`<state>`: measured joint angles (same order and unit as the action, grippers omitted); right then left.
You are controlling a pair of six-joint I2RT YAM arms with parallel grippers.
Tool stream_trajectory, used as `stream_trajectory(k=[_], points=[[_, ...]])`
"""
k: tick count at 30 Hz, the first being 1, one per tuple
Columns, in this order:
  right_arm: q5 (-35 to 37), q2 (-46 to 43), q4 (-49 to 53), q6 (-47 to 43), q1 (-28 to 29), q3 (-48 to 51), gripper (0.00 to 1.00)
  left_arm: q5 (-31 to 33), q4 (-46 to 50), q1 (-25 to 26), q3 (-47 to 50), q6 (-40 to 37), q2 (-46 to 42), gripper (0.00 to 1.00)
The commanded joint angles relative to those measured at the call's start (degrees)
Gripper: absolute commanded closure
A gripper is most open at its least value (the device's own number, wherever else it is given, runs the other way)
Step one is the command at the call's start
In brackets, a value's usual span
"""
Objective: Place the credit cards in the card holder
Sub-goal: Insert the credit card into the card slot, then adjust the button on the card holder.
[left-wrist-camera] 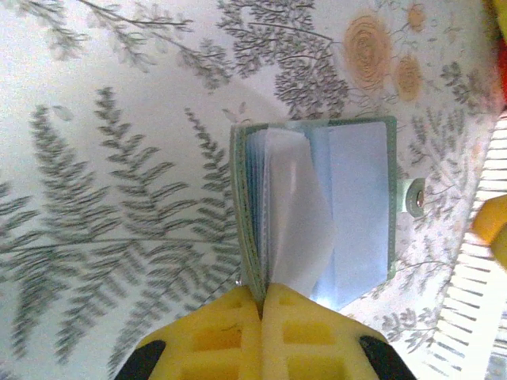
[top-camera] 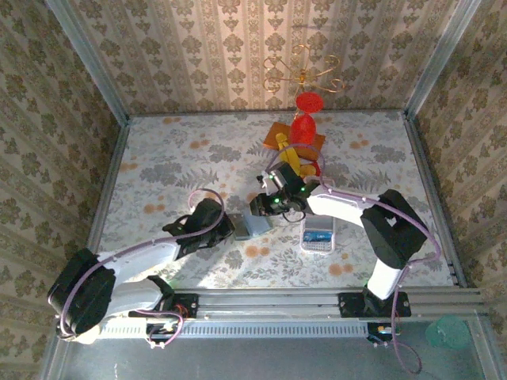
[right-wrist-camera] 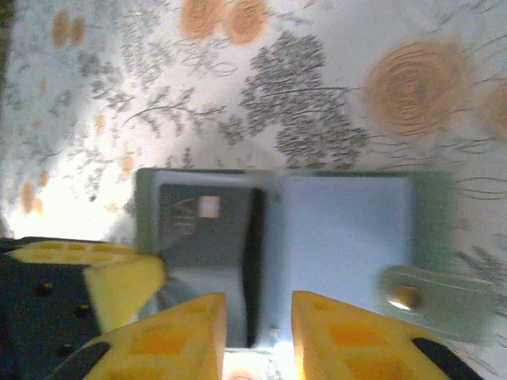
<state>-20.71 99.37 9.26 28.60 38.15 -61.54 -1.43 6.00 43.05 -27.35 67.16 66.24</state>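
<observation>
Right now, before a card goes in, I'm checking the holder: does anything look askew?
Yes: inside the open card holder, one clear sleeve bows up and curls instead of lying flat, just beyond where the left end effector pinches the holder's edge.

One sage-green card holder (top-camera: 253,226) is lying open on the counter (top-camera: 174,158); one dark grey card (right-wrist-camera: 198,226) is showing inside it; one white tray (top-camera: 318,246) is carrying a row of credit cards (top-camera: 317,235), too small to count; two end effectors are sitting at the holder, the left end effector (left-wrist-camera: 261,305) and the right end effector (right-wrist-camera: 257,317); one red ornament (top-camera: 303,127) is standing on one orange mat (top-camera: 277,136).
</observation>
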Motion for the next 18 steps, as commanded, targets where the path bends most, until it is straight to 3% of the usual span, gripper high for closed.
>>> stream_trajectory(k=[1,10,18], points=[[7.5,-1.0,10.8,-5.7,-0.2,-1.5,0.68,1.1,12.0,-0.8,-2.1,-3.5,-2.4,1.00],[8.1,3.1,14.2,-6.9,1.3,-6.0,0.43,0.1,16.6,-1.1,-5.1,-5.8,-3.2,1.00],[10.6,10.2,18.9,-8.7,4.8,-11.6,0.40,0.0,17.3,-1.0,-6.0,-6.2,-3.0,1.00]])
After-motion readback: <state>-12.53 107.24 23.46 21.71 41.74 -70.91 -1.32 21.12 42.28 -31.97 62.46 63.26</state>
